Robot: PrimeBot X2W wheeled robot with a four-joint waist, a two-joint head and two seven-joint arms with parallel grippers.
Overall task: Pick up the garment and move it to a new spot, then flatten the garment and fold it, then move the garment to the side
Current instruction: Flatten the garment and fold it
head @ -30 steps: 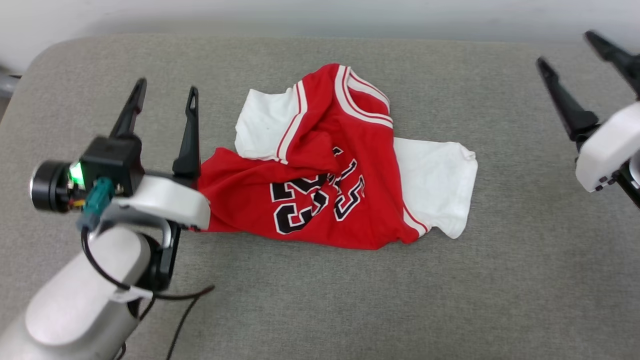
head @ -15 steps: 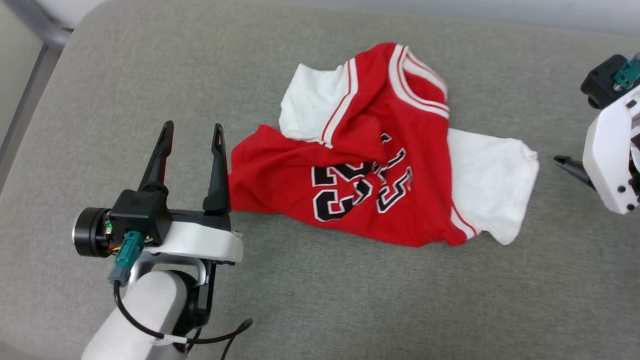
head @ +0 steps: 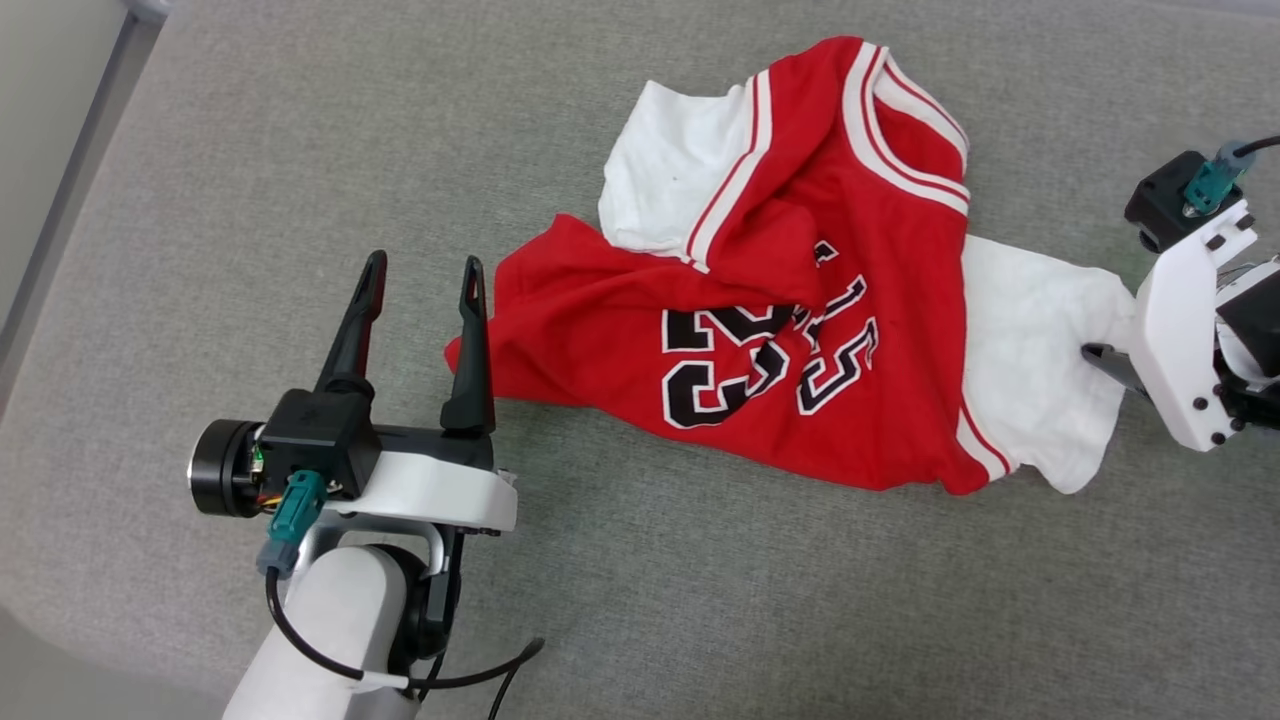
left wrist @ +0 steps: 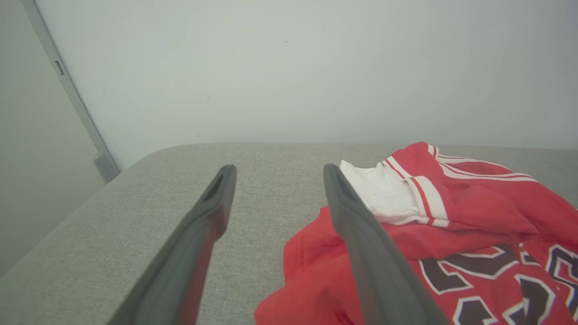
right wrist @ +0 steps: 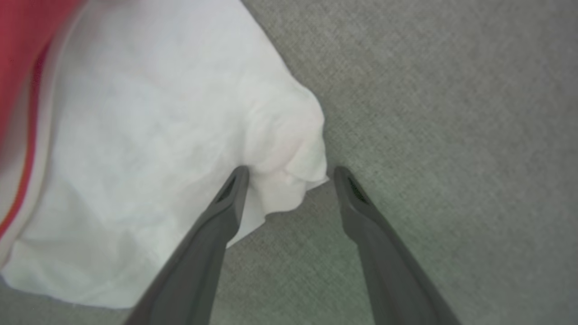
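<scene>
Garment (head: 780,290), its 23 half under folds

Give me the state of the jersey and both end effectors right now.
garment: crumpled, number side up, lying unlifted, neither flattened nor folded.
left end effector: open, empty, beside the garment's red hem corner.
right end effector: open, fingers straddling the edge of the white sleeve, not yet closed on it.
</scene>
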